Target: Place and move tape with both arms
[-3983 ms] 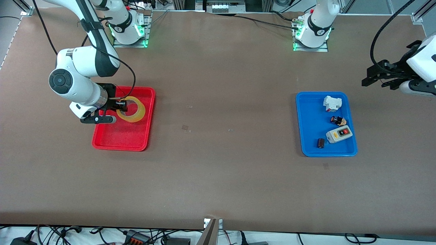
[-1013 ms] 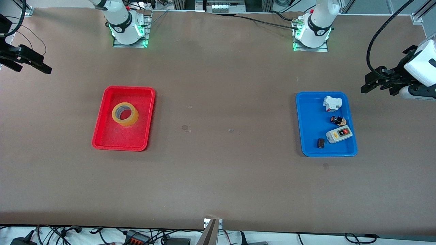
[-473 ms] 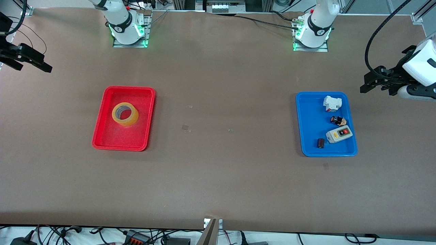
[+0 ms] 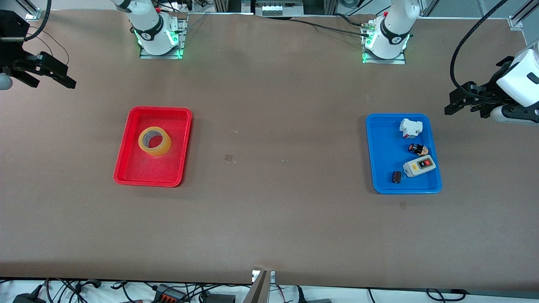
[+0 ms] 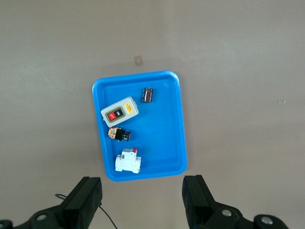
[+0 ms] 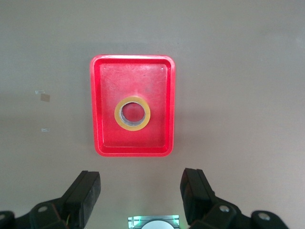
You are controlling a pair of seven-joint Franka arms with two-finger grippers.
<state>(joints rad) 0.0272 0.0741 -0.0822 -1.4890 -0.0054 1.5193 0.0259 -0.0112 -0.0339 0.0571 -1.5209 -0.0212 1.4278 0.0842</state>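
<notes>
The tape (image 4: 154,141), a yellowish translucent ring with a wide hollow core, lies flat in the red tray (image 4: 143,170) toward the right arm's end of the table. It also shows in the right wrist view (image 6: 133,113), inside the red tray (image 6: 108,81). My right gripper (image 4: 52,83) is open and empty, high over the table's edge at the right arm's end, well apart from the tape; its fingers frame the right wrist view (image 6: 141,176). My left gripper (image 4: 461,111) is open and empty, high over the table beside the blue tray (image 4: 387,143); it also shows in the left wrist view (image 5: 141,183).
The blue tray (image 5: 162,124) holds a white box with red and black buttons (image 4: 419,165), a white breaker (image 4: 410,127), a small black button part (image 4: 417,148) and a dark cylinder (image 4: 396,177). Bare brown table lies between the two trays.
Four seconds ago my right gripper was in the red tray at the tape; it has since let go and risen away. In the last second it drifted slightly toward the table's middle.
</notes>
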